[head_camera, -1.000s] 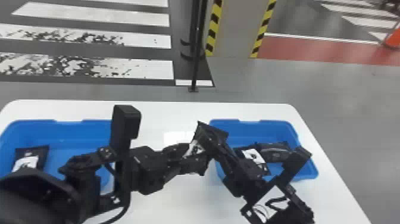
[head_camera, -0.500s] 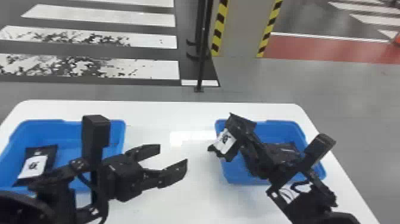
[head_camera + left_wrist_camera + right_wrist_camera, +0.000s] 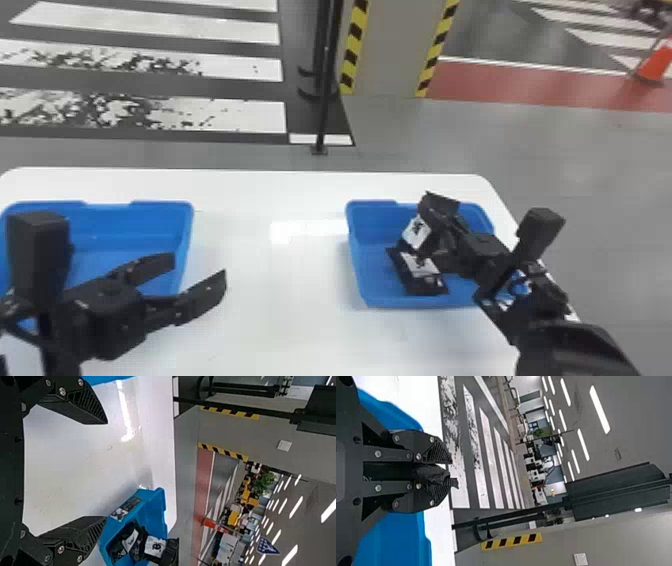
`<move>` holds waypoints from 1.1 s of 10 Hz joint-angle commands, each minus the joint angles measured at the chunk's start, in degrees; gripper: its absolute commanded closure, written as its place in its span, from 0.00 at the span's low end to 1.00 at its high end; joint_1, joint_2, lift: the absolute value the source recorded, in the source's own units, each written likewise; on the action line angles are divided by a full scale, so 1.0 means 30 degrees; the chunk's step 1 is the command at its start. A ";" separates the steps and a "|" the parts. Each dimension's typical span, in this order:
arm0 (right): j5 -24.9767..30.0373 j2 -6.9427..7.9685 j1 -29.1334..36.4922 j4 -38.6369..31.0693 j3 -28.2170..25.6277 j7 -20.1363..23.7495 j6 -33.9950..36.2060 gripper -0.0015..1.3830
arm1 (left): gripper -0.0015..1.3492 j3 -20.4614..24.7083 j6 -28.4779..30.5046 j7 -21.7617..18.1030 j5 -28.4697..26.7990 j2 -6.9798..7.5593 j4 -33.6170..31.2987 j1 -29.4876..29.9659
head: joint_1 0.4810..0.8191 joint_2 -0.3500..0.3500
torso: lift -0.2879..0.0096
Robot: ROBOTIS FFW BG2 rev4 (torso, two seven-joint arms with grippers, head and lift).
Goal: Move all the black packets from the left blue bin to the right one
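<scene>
R gripper (image 3: 449, 471) is over the R bin (image 3: 356, 265), fingers clenched on a black packet (image 3: 416, 232). Prob. held there b/c anything let go shd land inside the R bin's walls. Pinch seems to take only part of the packet, w/ its labelled part sticking out from the fingers, tilted; so letting go shd be clean, tho' a flap cd cling or fold.

L gripper (image 3: 200, 272) is on the robot's L of the R bin, well apart from it, above the white surface (image 3: 280, 320). Its fingers are released, wide apart, nothing btwn them; prob. going back to the L bin for another packet. L bin (image 3: 189, 225) sits farther L of the R bin, same surface. L arm covers part of it, so can't tell what's under there.

Looks: held packet is black, a bit shiny, soft & creased, w/ a white label & dark print. Another labelled packet (image 3: 422, 282) lies in the R bin, under the held one, nr the robot-side wall. Next, prob.: lower a touch, open, back off w/o snagging the one below.
</scene>
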 commanded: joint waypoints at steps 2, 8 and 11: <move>0.2362 -0.0031 0.0130 -0.0205 -0.0816 -0.0194 -0.0005 0.08 | 0.15 0.1431 0.0129 0.0088 -0.0945 -0.0250 -0.0015 0.0027 | 0.63 0.23 | 0.50; 0.3124 0.1639 0.6833 -0.7376 -0.0702 -0.1278 -0.0333 0.10 | 0.15 0.4630 0.1769 0.0557 -0.3877 -0.0221 0.2188 -0.1426 | 0.63 0.47 | 0.50; 0.1753 0.1962 0.9739 -0.9861 -0.0092 -0.1278 -0.0287 0.10 | 0.15 0.5087 0.2332 0.1026 -0.5248 -0.0221 0.3501 -0.2504 | 0.63 0.60 | 0.50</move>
